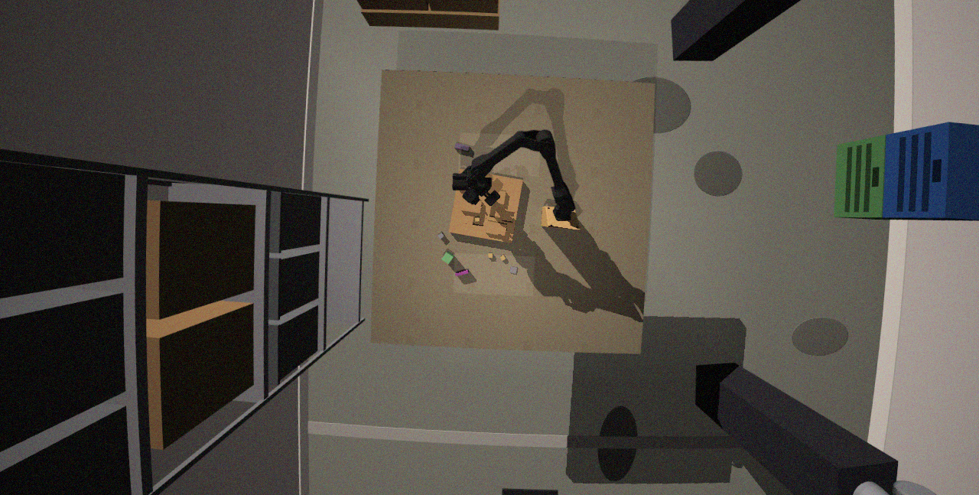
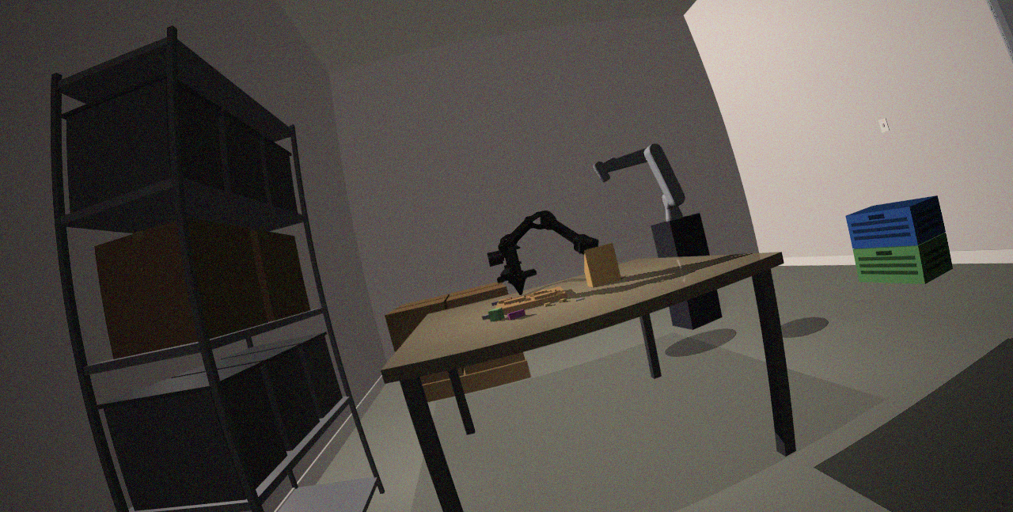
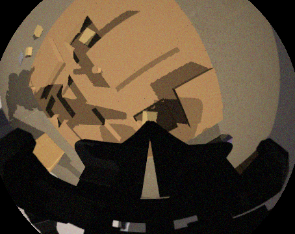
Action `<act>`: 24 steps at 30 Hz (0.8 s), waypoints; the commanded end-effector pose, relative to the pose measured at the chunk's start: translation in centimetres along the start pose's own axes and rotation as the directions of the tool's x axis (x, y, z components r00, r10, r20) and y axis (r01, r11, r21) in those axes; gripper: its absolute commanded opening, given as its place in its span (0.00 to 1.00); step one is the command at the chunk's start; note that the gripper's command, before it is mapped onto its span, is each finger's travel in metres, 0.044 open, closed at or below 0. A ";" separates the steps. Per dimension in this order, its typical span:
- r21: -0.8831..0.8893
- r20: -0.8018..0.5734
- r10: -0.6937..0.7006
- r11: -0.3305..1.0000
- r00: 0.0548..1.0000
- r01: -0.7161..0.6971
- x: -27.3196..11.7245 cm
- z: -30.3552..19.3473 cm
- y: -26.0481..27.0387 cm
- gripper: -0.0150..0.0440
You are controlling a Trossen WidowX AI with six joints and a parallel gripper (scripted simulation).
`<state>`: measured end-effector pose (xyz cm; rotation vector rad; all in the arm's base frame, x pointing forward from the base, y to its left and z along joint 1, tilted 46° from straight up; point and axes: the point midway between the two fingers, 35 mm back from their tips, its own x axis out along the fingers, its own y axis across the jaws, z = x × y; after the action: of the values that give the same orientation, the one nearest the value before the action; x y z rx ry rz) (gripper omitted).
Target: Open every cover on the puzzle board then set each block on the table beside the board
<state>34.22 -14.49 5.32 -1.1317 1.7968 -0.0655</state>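
The orange-brown puzzle board [image 1: 513,183] [image 3: 147,39] lies on the table. My gripper [image 2: 520,292] [image 3: 149,124] is shut and empty, its tips just over or at a dark well. A pale yellow block [image 3: 149,116] shows in that well just beyond the tips; a raised flat cover [image 3: 199,81] lies beside it. Another yellow block [image 3: 87,36] sits in a farther well. Off the board lie a green block [image 1: 447,257] [image 2: 495,314], a magenta block [image 1: 462,271] [image 2: 517,313], two small yellow blocks [image 3: 38,31] [image 3: 28,51], and grey and purple ones. Fingers hide part of the board.
A tan upright block [image 1: 549,217] [image 2: 601,265] [image 3: 48,153] stands at the arm's base, right of the board. A purple block [image 1: 463,147] lies beyond the board's upper edge in the top view. A tall shelf rack [image 2: 182,260] stands left of the table.
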 end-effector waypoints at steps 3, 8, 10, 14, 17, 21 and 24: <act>-0.006 0.000 -0.005 1.000 1.000 0.005 0.5 0.1 0.0 0.25; -0.006 0.000 -0.005 1.000 1.000 0.005 0.9 0.1 0.0 0.25; -0.006 0.000 -0.005 1.000 1.000 0.005 1.1 0.1 0.0 0.25; -0.006 -0.001 -0.005 1.000 1.000 0.005 1.5 0.1 0.0 0.25; -0.006 -0.001 -0.005 1.000 1.000 0.005 1.5 0.1 0.0 0.25; -0.006 -0.001 -0.005 1.000 1.000 0.005 1.6 0.0 -0.2 0.25; -0.006 -0.001 -0.006 1.000 1.000 0.005 1.7 -0.2 -0.6 0.25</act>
<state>34.18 -15.72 4.33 -1.1372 1.7956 -0.0622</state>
